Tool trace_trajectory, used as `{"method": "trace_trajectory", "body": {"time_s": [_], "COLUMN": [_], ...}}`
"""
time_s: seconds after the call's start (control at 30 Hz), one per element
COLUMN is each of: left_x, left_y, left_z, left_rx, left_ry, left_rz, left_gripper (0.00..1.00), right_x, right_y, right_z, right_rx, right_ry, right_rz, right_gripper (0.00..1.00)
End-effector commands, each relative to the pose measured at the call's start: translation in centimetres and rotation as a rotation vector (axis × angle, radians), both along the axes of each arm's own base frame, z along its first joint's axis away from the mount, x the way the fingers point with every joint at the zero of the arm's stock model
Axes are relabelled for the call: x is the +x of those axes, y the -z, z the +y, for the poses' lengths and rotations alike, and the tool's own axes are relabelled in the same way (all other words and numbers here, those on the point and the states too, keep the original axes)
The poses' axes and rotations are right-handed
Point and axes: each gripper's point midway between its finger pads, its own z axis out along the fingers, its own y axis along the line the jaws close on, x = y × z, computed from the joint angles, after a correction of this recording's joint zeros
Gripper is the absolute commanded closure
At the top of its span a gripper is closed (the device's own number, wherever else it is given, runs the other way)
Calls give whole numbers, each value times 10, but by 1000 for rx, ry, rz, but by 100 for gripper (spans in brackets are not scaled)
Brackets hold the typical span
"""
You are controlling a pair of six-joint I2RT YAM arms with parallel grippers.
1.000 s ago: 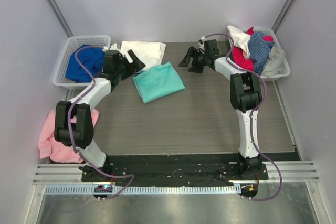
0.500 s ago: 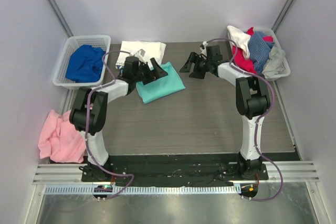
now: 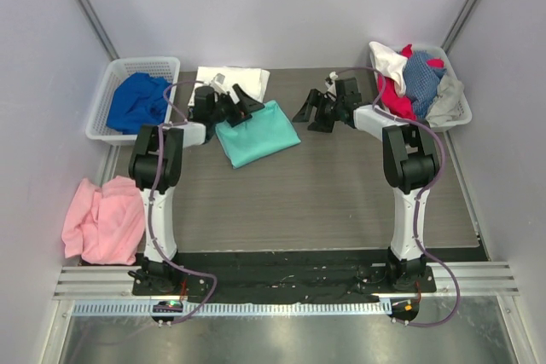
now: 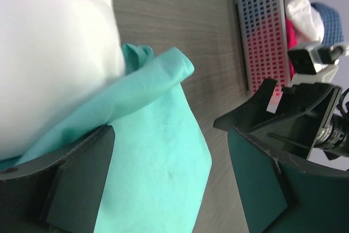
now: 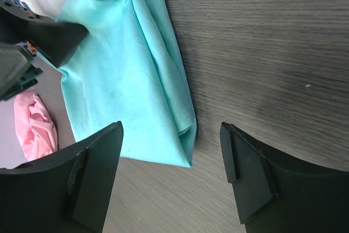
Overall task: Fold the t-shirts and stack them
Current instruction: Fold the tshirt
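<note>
Your left gripper [image 3: 239, 104] stands wide open with nothing between its fingers. It hangs over the far left corner of the mint-green t-shirt [image 3: 257, 132], right where that shirt meets the white t-shirt [image 3: 232, 83]. In the left wrist view the open gripper [image 4: 170, 135] frames a raised fold of the mint-green t-shirt [image 4: 158, 162], with the white t-shirt [image 4: 49, 53] bulging just beside it. You cannot tell from here whether either finger touches the cloth.

Your right gripper [image 3: 309, 115] is also well open and holds nothing. It sits to the right of the mint-green t-shirt, apart from it, above bare worktop [image 3: 324, 185]. Its own camera shows the gripper [image 5: 172, 129] spread over the shirt's edge, the mint-green t-shirt [image 5: 125, 64] lying flat and folded on the wood grain.

The mint-green t-shirt lies folded near the far middle of the worktop, slightly turned. The white t-shirt lies folded behind it at the far edge, and the two touch at one corner.

The left basket [image 3: 109, 74] holds a royal blue t-shirt [image 3: 136, 101]. The right basket [image 3: 459, 106] is heaped with crumpled shirts: white, red, blue and grey. A pink cloth [image 3: 102, 219] lies bunched off the worktop's left side, beside your left arm.
</note>
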Motion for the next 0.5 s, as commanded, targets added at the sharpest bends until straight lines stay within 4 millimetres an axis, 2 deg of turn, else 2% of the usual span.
{"method": "trace_trajectory", "body": {"time_s": [0.0, 0.07, 0.2, 0.27, 0.4, 0.43, 0.47], "left_x": [26, 31, 39, 41, 42, 40, 37], "left_y": [-31, -27, -19, -24, -54, -71, -77], "left_z": [29, 41, 50, 52, 50, 51, 51], "left_rx": [-61, -58, -70, -87, -97, -101, -102], "left_ry": [-32, -53, -59, -54, -42, -41, -39], "left_rz": [-108, -107, -98, -105, -152, -179, -184], "left_gripper": [11, 11, 11, 12, 12, 12, 12], "right_x": [9, 9, 9, 8, 16, 21, 23], "right_y": [-34, -31, -32, -34, -52, -60, -66], "right_z": [5, 4, 3, 5, 4, 3, 5], "right_rx": [40, 38, 37, 40, 37, 35, 34], "right_ry": [-9, -8, -7, -12, 4, 11, 11], "right_rz": [-87, -83, -84, -89, -132, -154, -171], "right_gripper": [20, 20, 20, 20, 20, 20, 20]}}
